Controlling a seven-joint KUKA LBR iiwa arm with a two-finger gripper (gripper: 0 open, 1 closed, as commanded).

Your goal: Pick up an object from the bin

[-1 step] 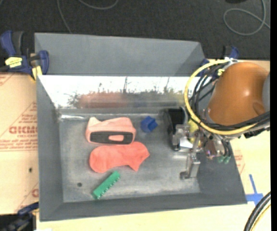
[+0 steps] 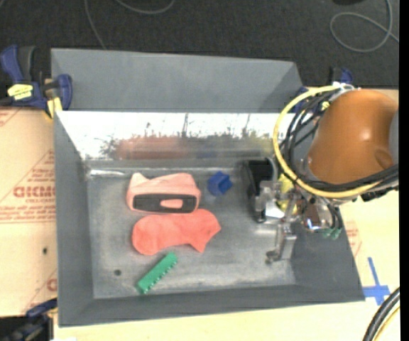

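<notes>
My gripper (image 2: pixel 269 231) stands low over the right part of the bin floor. It is open: one metal finger (image 2: pixel 263 208) is nearer the back and the other fingertip (image 2: pixel 275 254) nearer the front, with bare floor between them. A small black part of the gripper sits just behind the fingers, near the back wall. A small blue block (image 2: pixel 220 184) sits to the left of it. A salmon-pink cloth (image 2: pixel 176 232) lies crumpled in the middle of the bin, well left of the fingers.
A pink thing with a black side (image 2: pixel 163 193) lies behind the cloth. A green toothed strip (image 2: pixel 157 273) lies near the front wall. The arm's orange cover and cables hang over the bin's right rim.
</notes>
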